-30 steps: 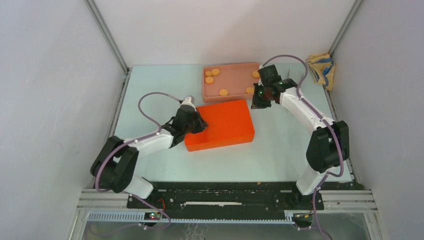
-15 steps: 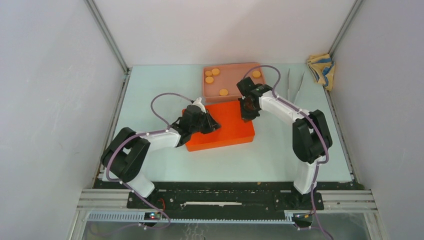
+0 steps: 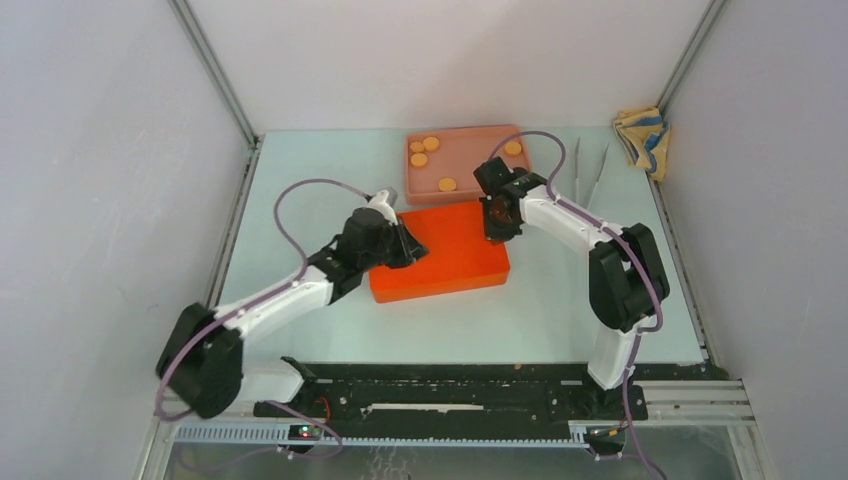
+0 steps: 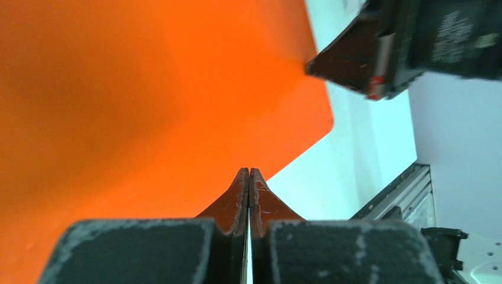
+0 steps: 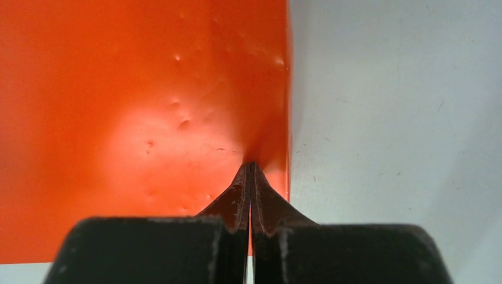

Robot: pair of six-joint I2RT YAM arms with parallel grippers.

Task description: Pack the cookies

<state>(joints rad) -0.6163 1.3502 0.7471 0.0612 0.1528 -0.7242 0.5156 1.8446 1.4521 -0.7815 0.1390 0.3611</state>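
Several orange cookies lie in an open pink tray at the back of the table. In front of it sits a flat orange lidded box. My left gripper is shut and empty, low over the box's left part; in the left wrist view its tips meet near the lid's edge. My right gripper is shut too, its tips pressing on the orange lid close to its right edge, where the surface dimples.
Two metal tweezers lie on the table right of the tray. A crumpled yellow and blue cloth sits at the back right corner. White walls with metal rails close in the table on three sides.
The right gripper left the pink tray and came down on the box near its right edge, then held still. The left arm swung out leftward, its gripper staying over the box's left part.
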